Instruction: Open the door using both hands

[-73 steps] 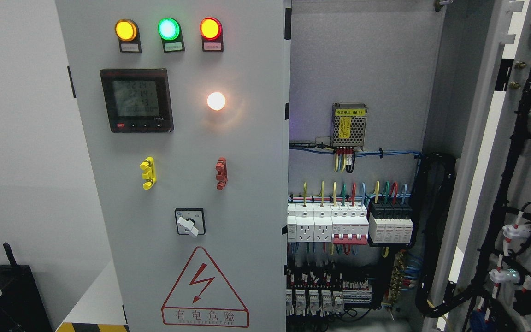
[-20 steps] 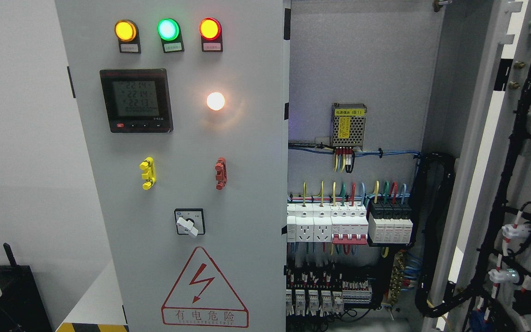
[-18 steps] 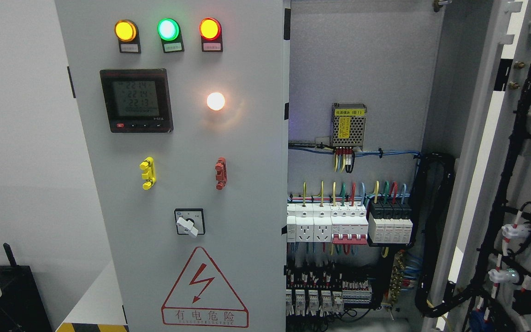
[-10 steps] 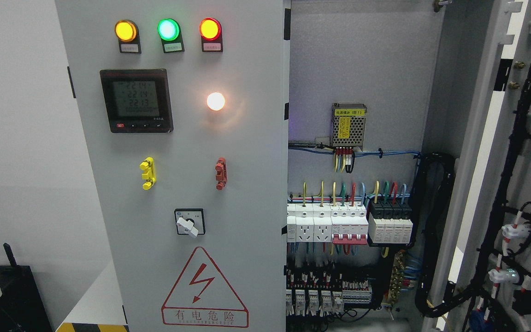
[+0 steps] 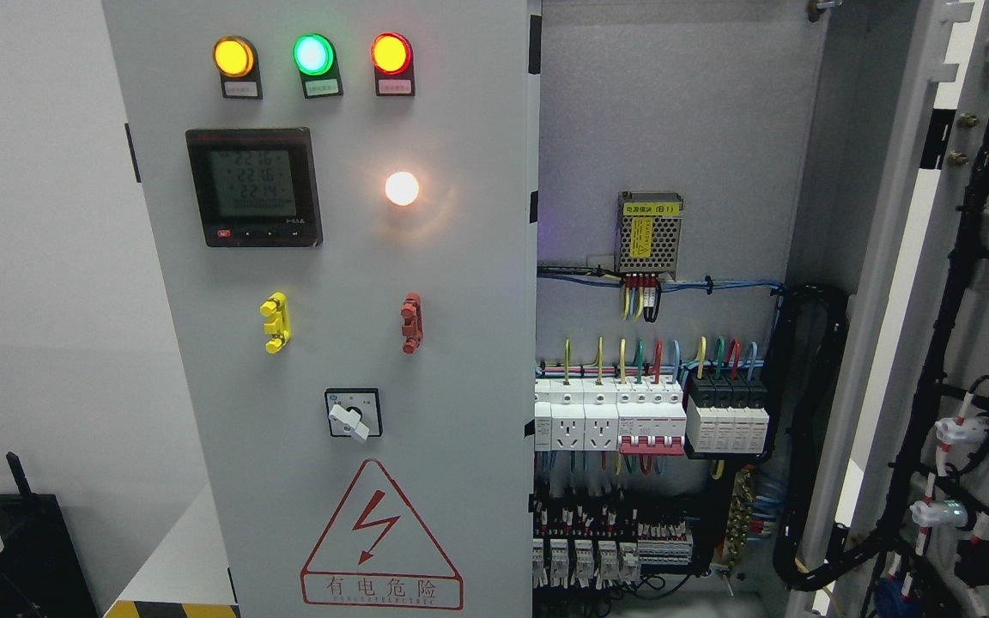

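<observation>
A grey electrical cabinet fills the head view. Its left door [image 5: 460,283] is closed and carries four lit lamps [image 5: 312,54], a meter display [image 5: 254,187], a yellow handle [image 5: 276,322], a red handle [image 5: 410,323], a rotary switch [image 5: 354,414] and a red warning triangle [image 5: 381,536]. The right door [image 5: 971,283] is swung wide open at the picture's right, its inner side with black wiring facing me. The open compartment shows a power supply [image 5: 650,232] and a row of breakers [image 5: 649,416]. Neither of my hands is in view.
A white wall [image 5: 39,283] lies left of the cabinet. A dark box [image 5: 5,549] stands at the lower left, beside a white surface with a yellow-black striped edge [image 5: 170,608]. A thick black cable loom [image 5: 812,446] hangs along the compartment's right side.
The digits on the meter display have changed slightly. Doors and view stay as they were.
</observation>
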`<action>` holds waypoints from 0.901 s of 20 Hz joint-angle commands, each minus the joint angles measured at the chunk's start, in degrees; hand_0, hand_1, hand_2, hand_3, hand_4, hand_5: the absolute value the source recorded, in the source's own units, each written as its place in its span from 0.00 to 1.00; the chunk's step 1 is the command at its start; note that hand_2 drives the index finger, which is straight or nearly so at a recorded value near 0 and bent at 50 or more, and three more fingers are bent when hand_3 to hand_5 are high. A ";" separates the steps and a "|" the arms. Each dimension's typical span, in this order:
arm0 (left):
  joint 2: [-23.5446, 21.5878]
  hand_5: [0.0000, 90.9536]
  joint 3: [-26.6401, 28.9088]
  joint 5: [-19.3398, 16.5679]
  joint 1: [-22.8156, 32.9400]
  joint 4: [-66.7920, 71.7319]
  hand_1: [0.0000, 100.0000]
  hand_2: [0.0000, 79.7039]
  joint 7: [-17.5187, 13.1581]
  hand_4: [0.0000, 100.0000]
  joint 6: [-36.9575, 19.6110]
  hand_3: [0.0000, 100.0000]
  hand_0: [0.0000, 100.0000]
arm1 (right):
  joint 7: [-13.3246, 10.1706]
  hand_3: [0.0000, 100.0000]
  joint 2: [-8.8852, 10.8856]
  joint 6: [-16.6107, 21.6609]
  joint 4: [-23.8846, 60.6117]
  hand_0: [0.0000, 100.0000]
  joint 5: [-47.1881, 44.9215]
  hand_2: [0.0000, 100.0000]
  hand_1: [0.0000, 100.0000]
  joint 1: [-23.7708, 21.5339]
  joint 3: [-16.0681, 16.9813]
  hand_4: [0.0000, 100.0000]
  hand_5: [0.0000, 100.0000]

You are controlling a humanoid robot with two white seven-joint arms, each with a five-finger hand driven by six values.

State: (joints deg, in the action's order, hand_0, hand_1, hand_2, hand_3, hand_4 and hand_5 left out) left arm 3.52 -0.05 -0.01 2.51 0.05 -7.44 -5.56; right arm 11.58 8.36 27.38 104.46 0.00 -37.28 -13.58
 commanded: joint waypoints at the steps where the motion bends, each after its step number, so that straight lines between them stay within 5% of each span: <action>1: 0.26 0.00 0.14 1.59 -0.31 -0.93 0.00 0.00 -0.03 0.00 0.03 0.00 0.00 | -0.07 0.00 -1.33 -0.57 7.86 0.38 -0.44 0.00 0.00 9.75 -2.06 0.00 0.00; 10: 0.26 0.00 0.14 1.59 -0.31 -0.93 0.00 0.00 -0.03 0.00 0.03 0.00 0.00 | -0.16 0.00 -8.45 -15.06 7.24 0.38 -0.62 0.00 0.00 26.19 0.04 0.00 0.00; 18: 0.26 0.00 0.14 1.59 -0.31 -0.85 0.00 0.00 -0.03 0.00 0.03 0.00 0.00 | -0.24 0.00 -11.09 -25.52 5.58 0.38 -3.60 0.00 0.00 35.34 1.45 0.00 0.00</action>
State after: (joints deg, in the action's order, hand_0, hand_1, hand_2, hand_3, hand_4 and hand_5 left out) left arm 3.72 -0.01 0.00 2.21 0.01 -7.47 -5.60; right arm 11.12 2.22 5.17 109.80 -1.16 -8.69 -13.38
